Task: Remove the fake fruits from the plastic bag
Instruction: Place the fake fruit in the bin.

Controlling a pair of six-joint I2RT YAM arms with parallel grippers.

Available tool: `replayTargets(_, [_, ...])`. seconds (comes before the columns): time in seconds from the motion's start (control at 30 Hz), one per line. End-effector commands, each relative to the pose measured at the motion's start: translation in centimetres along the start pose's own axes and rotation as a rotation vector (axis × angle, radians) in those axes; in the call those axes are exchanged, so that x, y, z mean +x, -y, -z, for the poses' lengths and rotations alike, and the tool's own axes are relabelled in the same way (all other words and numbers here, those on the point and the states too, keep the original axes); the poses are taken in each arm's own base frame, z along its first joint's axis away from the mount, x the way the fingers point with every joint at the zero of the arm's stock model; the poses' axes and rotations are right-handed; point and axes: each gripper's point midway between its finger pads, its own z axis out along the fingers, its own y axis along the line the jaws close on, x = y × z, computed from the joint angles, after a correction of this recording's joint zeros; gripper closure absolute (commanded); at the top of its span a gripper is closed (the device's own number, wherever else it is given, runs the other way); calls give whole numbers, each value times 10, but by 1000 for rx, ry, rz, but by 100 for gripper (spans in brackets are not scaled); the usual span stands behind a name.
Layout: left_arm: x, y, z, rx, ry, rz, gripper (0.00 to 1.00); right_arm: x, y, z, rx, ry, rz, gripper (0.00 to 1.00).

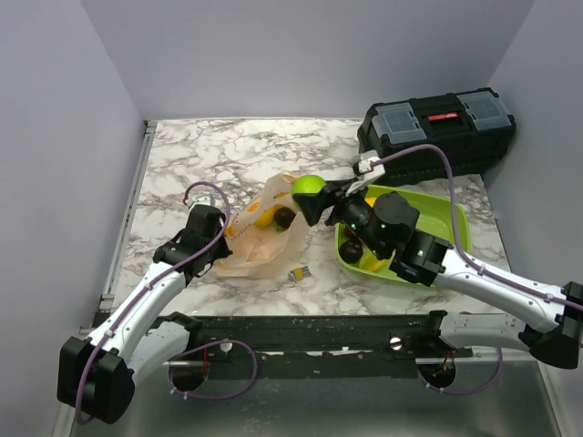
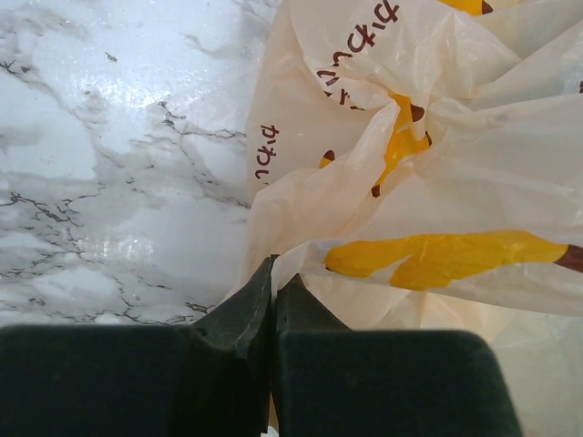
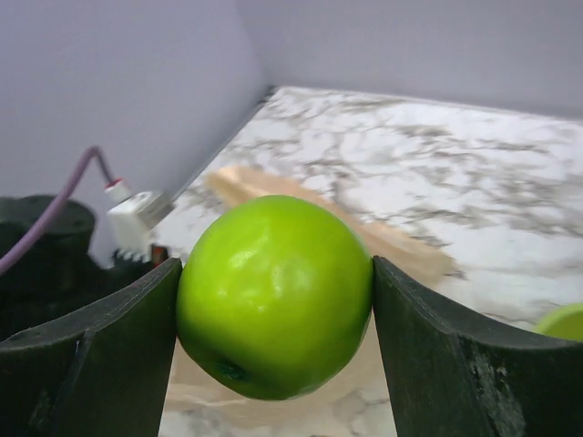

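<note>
The peach-orange plastic bag [image 1: 260, 238] lies crumpled on the marble table, left of the green tray [image 1: 455, 223]. A yellow fruit [image 1: 265, 218] and a dark round fruit [image 1: 285, 217] show at its mouth. My right gripper [image 1: 308, 193] is shut on the green apple [image 1: 309, 186] and holds it above the bag's right end; the apple [image 3: 273, 296] fills the gap between my fingers [image 3: 455, 364]. My left gripper [image 2: 273, 273] is shut on a fold of the bag [image 2: 410, 164] at its left edge [image 1: 219, 238].
The lime-green tray holds a dark fruit [image 1: 350, 249] and a yellow one [image 1: 371, 264] under my right arm. A small yellow-and-grey clip [image 1: 300, 273] lies in front of the bag. A black toolbox [image 1: 435, 130] stands at the back right.
</note>
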Motion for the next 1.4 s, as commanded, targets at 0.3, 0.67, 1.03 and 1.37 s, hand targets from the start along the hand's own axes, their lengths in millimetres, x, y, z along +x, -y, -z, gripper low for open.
replayTargets(0.3, [-19,1,6,-22,35,-19,99,-9,148,68,602,108,80,99])
replayTargets(0.67, [-20,2,10,-9,40,-20,99,75,257,94,878,-95,-175,99])
replayTargets(1.03, [-16,9,15,34,25,-6,99,168,301,117,992,-316,-407,99])
replayTargets(1.37, [-9,24,18,137,8,-6,98,196,308,111,984,-394,-432,88])
